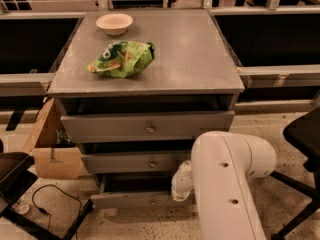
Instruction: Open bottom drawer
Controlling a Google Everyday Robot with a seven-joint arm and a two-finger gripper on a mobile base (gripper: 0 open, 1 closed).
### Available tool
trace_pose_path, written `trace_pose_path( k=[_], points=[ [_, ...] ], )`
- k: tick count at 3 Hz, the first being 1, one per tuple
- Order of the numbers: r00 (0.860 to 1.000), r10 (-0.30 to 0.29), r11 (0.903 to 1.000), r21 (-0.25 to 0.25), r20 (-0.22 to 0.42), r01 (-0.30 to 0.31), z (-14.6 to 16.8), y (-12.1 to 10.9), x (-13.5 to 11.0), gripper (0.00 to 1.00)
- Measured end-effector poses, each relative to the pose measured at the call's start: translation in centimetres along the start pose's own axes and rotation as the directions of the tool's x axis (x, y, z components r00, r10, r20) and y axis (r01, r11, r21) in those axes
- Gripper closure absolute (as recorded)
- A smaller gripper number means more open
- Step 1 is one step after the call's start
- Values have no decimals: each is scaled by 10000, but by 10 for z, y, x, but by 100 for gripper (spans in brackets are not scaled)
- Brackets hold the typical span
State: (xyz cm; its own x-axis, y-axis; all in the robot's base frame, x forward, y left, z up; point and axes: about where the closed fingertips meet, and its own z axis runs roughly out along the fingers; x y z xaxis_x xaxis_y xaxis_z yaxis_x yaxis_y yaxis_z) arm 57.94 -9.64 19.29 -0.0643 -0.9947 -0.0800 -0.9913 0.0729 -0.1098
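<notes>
The grey cabinet's bottom drawer [135, 199] has the lowest, narrowest front. It stands pulled out a little, with a dark gap above its front. Its knob shows just left of my gripper. My gripper [181, 190] is at the right part of that drawer front, low down. Only its white wrist shows, and my big white arm [227, 184] covers the rest. The middle drawer [130, 162] and the top drawer [145, 126] also stand slightly out, each with a small round knob.
A green chip bag [121, 59] and a pale bowl [114, 23] lie on the cabinet top. A cardboard box [52, 156] stands at the cabinet's left. A black cable [50, 199] lies on the floor at the left. A black chair [302, 134] stands at the right.
</notes>
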Motion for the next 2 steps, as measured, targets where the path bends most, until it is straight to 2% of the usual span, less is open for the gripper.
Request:
trace_pose_path(
  k=[2],
  points=[
    [9997,239,9996,-156,1,-239,-4,4,2,100]
  ],
)
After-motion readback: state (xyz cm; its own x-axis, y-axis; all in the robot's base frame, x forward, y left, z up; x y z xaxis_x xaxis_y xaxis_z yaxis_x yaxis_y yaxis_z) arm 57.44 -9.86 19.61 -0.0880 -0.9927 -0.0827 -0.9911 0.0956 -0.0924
